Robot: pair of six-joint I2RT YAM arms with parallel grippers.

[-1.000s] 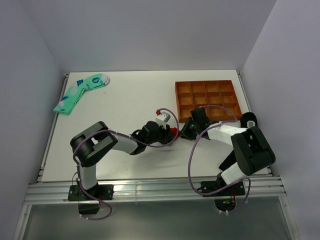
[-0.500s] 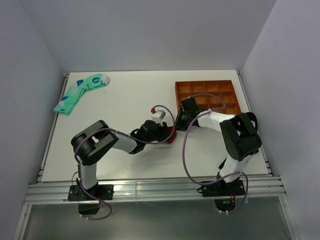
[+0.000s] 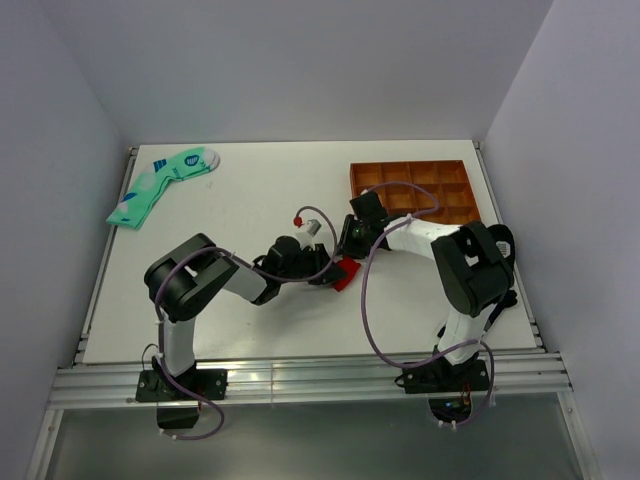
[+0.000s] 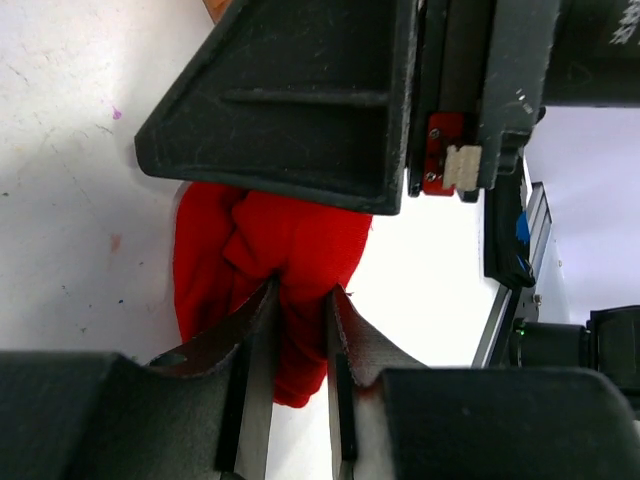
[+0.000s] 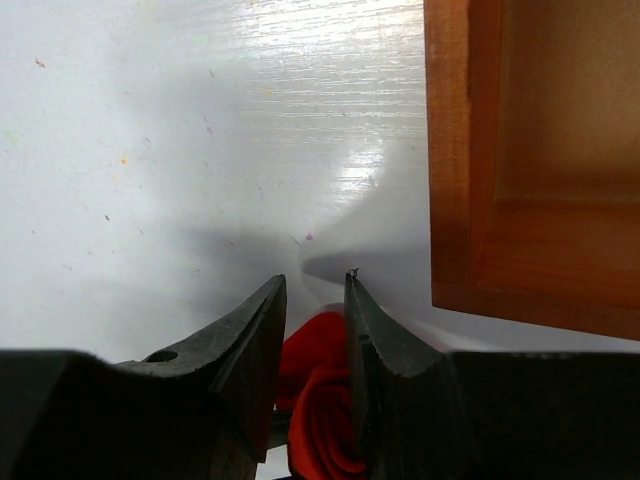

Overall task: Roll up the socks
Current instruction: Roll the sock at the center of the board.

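Two grippers are at the socks (image 3: pixel 346 274), which are bunched up on the table (image 3: pixel 240 320) a little off centre toward 4 o'clock. The left gripper (image 4: pixel 300 300) is brought in from 9 o'clock and is clenched on a fold of the red fabric. The right gripper (image 5: pixel 315 298) is set on the bundle from 1 o'clock, jaws opening with red fabric only low in the gap, so it is being released there. The brown tray (image 3: pixel 356 186) is placed at 2 o'clock, just beyond the right gripper. A mint-green sock (image 3: pixel 160 182) is laid flat at 10 o'clock, well apart.
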